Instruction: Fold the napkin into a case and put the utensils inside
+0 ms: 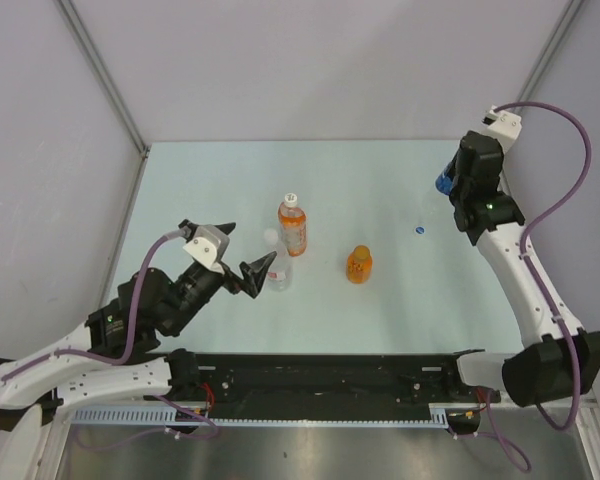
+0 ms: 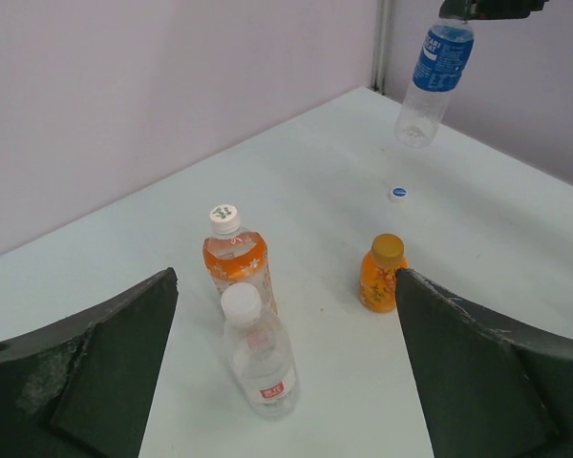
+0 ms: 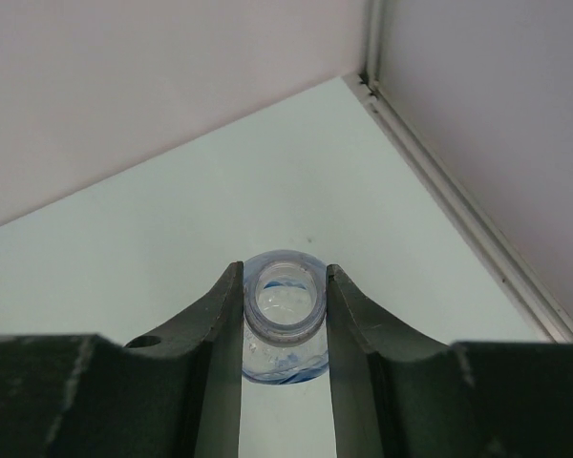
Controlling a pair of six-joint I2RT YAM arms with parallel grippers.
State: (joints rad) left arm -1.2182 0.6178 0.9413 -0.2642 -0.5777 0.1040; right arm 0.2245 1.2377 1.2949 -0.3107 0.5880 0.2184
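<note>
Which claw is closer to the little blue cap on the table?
Right. The right gripper, shut on the blue-labelled bottle, hangs close by the blue cap; the left gripper is far across, open by the clear bottle.

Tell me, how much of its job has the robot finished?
Nothing looks done: no napkin or utensils show anywhere on the table. In hand: the right claw is shut on the open neck of a blue-labelled bottle, and a small cap, probably its own, lies on the table. The left claw hangs open near a clear bottle. Left: finding the napkin, folding it, and putting the utensils in.
</note>
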